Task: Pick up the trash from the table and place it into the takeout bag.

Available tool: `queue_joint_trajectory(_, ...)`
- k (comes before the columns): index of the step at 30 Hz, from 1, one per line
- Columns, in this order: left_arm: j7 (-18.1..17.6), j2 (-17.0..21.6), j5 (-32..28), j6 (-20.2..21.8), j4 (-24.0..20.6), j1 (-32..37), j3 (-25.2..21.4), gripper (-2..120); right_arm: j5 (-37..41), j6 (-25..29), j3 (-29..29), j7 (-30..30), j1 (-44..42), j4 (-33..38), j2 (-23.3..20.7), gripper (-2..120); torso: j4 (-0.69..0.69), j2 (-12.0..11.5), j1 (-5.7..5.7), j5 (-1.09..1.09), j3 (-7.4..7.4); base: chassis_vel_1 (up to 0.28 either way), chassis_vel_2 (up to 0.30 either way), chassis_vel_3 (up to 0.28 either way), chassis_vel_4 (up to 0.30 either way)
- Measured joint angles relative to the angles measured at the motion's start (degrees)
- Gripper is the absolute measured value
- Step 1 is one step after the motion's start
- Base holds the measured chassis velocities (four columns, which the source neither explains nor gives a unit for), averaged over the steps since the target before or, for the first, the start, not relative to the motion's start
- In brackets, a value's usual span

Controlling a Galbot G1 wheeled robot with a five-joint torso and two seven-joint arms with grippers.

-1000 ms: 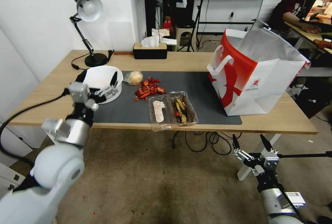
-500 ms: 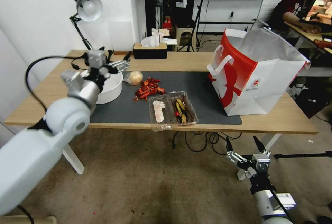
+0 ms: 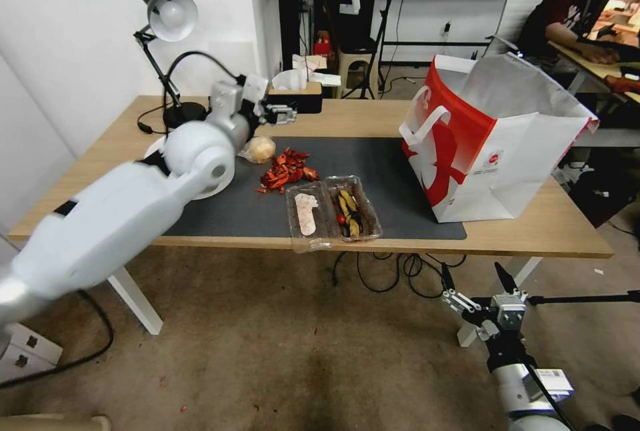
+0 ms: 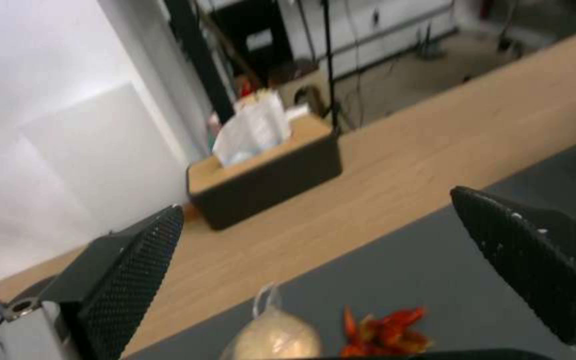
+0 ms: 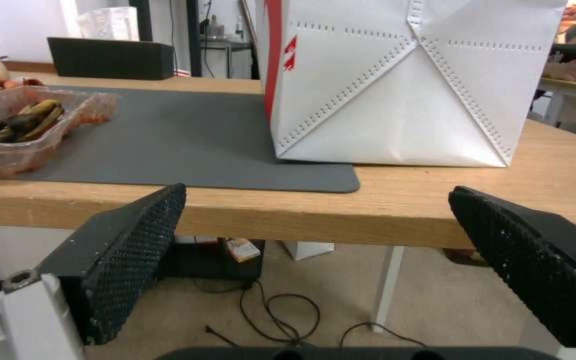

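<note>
On the light-wood table (image 3: 373, 118) a dark grey mat (image 3: 393, 164) carries the trash: a plastic-wrapped yellowish ball (image 3: 260, 149), a heap of red scraps (image 3: 287, 170) and a clear plastic tray (image 3: 333, 211) of leftovers. A white bowl (image 3: 220, 188) is mostly hidden behind my left arm. My left gripper (image 3: 285, 113) hangs open and empty above the table's back, just beyond the ball (image 4: 278, 337) and near the black tissue box (image 4: 265, 180). The white-and-red takeout bag (image 3: 493, 138) stands open at the right. My right gripper (image 3: 473, 271) waits open in front of the table's front edge, facing the bag (image 5: 395, 85).
A desk lamp (image 3: 170, 18) stands at the back left corner, its base beside my left arm. Cables lie on the floor under the table. A person sits at another desk in the far right background.
My left arm has swung from above the white bowl to the back and right, ending over the ball near the tissue box. The right gripper has barely shifted.
</note>
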Motion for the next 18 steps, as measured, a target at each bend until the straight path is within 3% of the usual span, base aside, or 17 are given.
queue_joint_trajectory(7, -0.5, -4.7, -1.3, 5.6, 7.8, -3.9, 4.8, 100, 0.9, 0.1, 0.7, 0.0, 0.2, -0.6, -0.1, 100, 0.00, 0.0, 0.00, 0.01, 0.00, 0.000, 0.000, 0.000, 0.000)
queue_joint_trajectory(18, 1.5, -9.0, -1.5, 8.9, 16.9, -5.0, 7.1, 100, 1.9, 0.6, 2.0, 0.0, -0.8, -0.7, -0.2, 100, 0.01, 0.0, -0.01, 0.00, 0.00, 0.000, 0.000, 0.000, 0.000)
